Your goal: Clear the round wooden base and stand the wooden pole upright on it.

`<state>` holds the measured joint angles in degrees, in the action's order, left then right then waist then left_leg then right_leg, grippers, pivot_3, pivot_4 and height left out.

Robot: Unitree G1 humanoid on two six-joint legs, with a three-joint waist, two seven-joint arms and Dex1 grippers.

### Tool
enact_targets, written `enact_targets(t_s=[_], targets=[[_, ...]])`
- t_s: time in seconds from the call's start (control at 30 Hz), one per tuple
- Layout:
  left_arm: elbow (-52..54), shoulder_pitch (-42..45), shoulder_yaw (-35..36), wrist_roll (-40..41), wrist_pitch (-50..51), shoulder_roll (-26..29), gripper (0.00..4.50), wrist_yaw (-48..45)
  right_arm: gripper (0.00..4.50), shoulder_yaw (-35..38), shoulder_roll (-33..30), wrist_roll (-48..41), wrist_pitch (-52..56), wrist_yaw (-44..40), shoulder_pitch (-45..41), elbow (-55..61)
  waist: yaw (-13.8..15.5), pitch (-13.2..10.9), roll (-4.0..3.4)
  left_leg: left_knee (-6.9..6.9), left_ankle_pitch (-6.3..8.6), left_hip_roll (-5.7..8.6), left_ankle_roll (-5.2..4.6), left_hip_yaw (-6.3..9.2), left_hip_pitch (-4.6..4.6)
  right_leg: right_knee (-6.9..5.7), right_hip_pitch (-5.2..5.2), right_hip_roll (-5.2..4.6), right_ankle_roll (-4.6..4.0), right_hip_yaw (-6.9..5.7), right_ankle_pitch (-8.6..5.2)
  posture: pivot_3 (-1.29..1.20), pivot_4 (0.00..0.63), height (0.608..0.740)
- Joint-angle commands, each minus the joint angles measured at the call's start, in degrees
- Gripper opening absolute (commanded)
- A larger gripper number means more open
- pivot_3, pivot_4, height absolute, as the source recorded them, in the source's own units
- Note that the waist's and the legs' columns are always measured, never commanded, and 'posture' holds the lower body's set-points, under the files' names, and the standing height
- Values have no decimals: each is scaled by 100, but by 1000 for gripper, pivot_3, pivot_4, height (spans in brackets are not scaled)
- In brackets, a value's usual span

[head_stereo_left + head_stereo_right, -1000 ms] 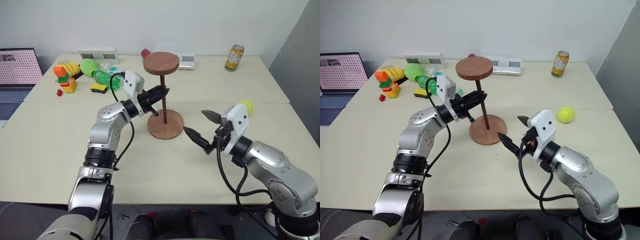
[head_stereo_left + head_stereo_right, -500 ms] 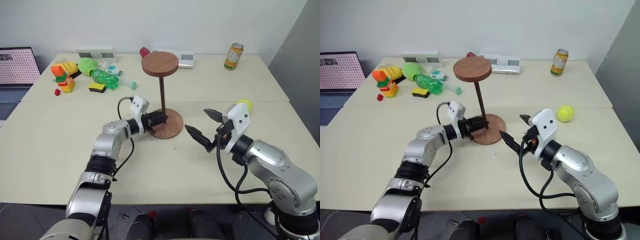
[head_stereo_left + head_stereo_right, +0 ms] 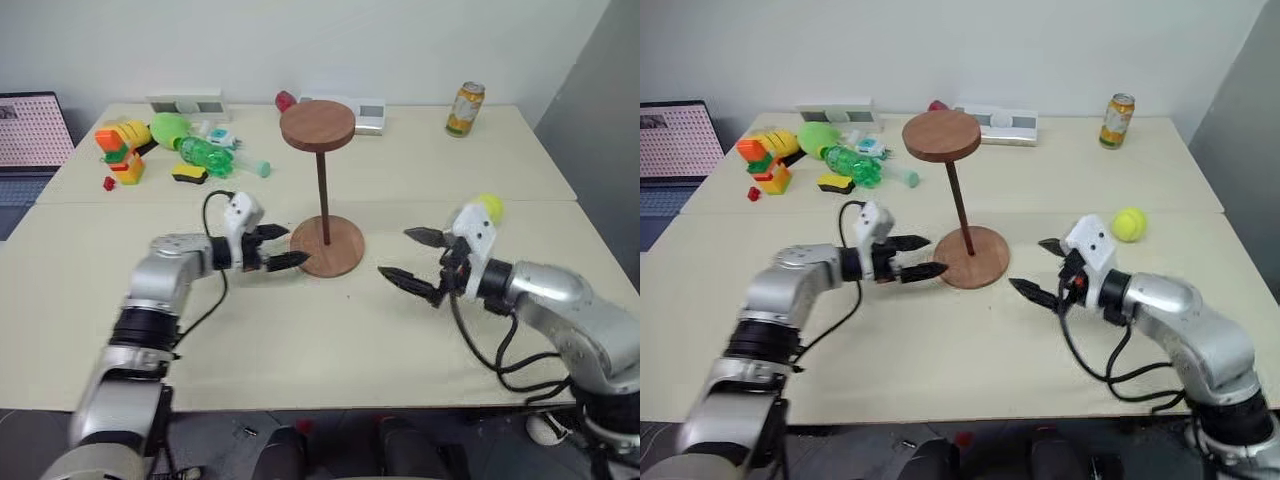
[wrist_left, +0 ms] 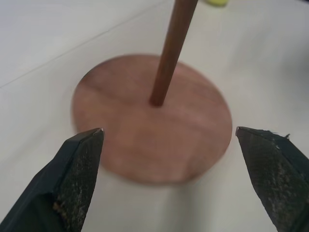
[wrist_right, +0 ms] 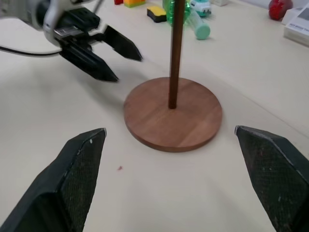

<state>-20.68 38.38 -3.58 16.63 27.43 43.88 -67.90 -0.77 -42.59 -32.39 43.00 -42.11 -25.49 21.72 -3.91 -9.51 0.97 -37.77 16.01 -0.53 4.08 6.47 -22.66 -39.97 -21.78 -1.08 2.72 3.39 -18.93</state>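
Two grippers, both spread wide and empty, flank our standing pole.

Item one: round wooden base (image 3: pixel 328 245) lies flat near the table's (image 3: pixel 300 330) middle, just short of the seam between its two tops; wooden pole (image 3: pixel 322 198) stands upright from the base's centre, small disc uppermost; left gripper (image 3: pixel 275 247) sits just beside the base's left rim, apart from it; right gripper (image 3: pixel 413 256) sits off the base's right rim; we also list a tennis ball (image 3: pixel 488 209) towards the right edge, a can (image 3: pixel 462 109) at the far edge.
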Motion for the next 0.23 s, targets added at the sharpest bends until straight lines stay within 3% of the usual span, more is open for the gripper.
enact_targets(t_s=[0.03, 0.13, 0.23], targets=[[70, 58, 174, -198, -170, 657, 4487, -283, 4500, 305, -184, 20, -275, -487, -171, -624, 20, 0, -1, 3, 1, -1, -2, 0, 4, 3, 3, 0, -1, 0, -1, 0, 150, 740], [70, -234, 242, -339, -468, 1023, 4487, -374, 4500, 367, -131, 36, -323, -497, -40, -777, 44, -2, -3, 3, 1, -1, -2, 1, -7, 8, -1, -4, -1, -4, -2, 0, 150, 740], [-50, -171, 277, -435, -693, 958, 4487, -164, 4500, 262, 13, 124, -472, -438, 109, -735, 49, -4, -5, 1, 2, -1, -3, -6, -13, 6, -11, -8, 0, 2, -1, 0, 150, 740]])
